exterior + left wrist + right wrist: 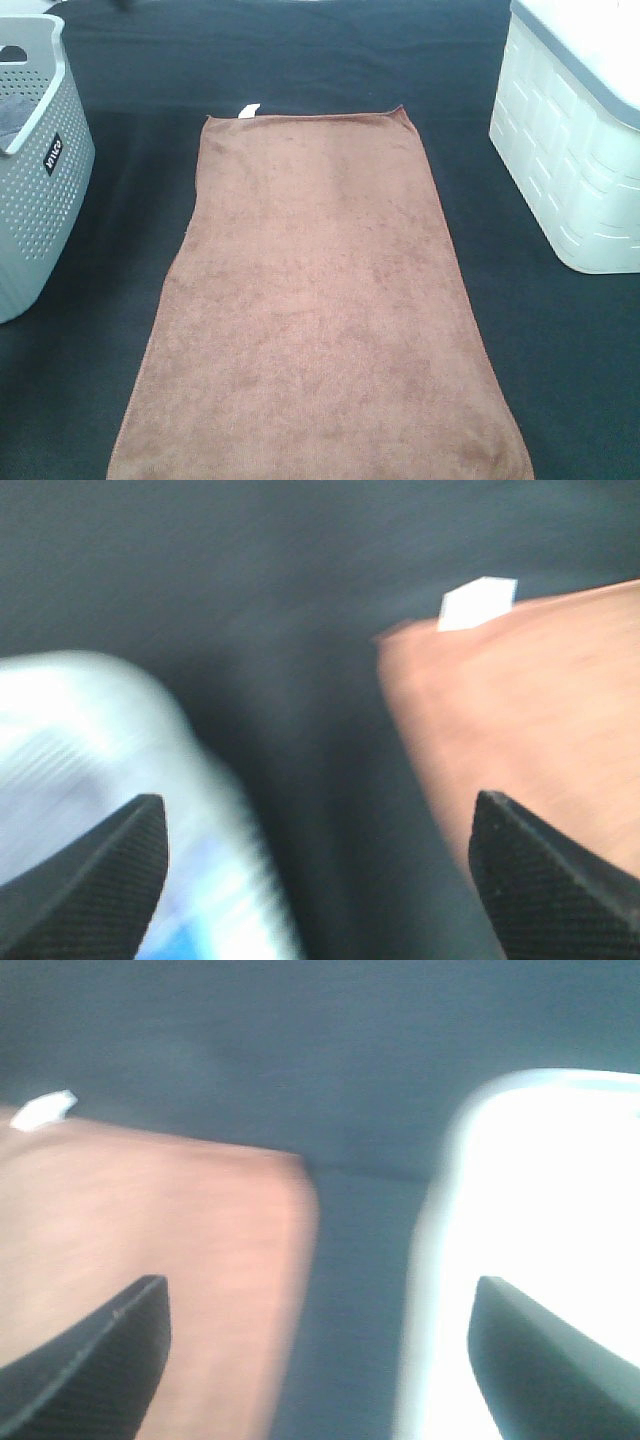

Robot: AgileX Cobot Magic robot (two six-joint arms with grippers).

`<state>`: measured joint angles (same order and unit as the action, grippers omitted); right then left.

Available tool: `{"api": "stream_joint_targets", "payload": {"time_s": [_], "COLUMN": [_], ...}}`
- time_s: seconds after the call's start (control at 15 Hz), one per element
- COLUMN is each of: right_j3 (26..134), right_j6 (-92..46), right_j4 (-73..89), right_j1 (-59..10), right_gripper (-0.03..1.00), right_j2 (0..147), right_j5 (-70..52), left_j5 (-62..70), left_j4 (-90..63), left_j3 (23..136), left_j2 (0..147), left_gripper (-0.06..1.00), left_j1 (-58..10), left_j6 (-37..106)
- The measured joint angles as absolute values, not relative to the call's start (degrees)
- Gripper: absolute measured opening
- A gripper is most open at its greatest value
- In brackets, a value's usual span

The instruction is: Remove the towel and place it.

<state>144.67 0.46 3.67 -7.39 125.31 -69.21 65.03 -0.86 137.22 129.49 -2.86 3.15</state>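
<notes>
Towel [320,310] flat on black table [300,60], left tool [320,880], right tool [320,1360] both agape above

Table cover [300,70]: dark, matte cloth spread across the whole work surface.
Grey basket [40,200]: at nine o'clock, perforated walls, a small black label on its side, a handle cutout near the rim.
Basket contents: something grey-blue inside, too hidden to identify.
White bin [570,160]: at two o'clock, brick-patterned walls, grey rim.
</notes>
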Motion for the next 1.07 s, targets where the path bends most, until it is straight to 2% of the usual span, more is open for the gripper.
{"api": "stream_joint_targets", "payload": {"time_s": [0.2, 0.33, 0.6, 0.73, 0.87, 1.07], "right_j3": [140.6, 129.7, 98.5, 84.5, 73.1, 61.9], "right_j6": [1.9, 2.3, 3.4, 4.4, 4.9, 7.8], "right_j4": [1.2, 1.4, 2.5, 2.6, 2.6, 2.8], "right_j1": [-5.8, -5.8, -5.9, -5.9, -5.9, -5.9], "right_gripper": [0.79, 0.79, 0.79, 0.79, 0.79, 0.79], "right_j2": [118.0, 110.4, 87.7, 73.9, 62.6, 46.0], "right_j5": [-69.4, -69.3, -69.7, -69.8, -70.0, -70.0], "left_j5": [69.2, 69.2, 69.1, 64.4, 59.8, 58.4], "left_j4": [-2.2, -4.7, -4.5, -3.4, -3.6, -3.6], "left_j3": [136.8, 131.7, 106.9, 93.8, 82.6, 69.5], "left_j2": [125.6, 121.2, 104.3, 91.8, 80.0, 63.5], "left_gripper": [0.76, 0.76, 0.76, 0.76, 0.76, 0.76], "left_j1": [3.7, 4.8, 4.8, 4.9, 4.9, 4.9], "left_j6": [3.9, 4.3, 6.2, 5.6, 4.8, 5.3]}}
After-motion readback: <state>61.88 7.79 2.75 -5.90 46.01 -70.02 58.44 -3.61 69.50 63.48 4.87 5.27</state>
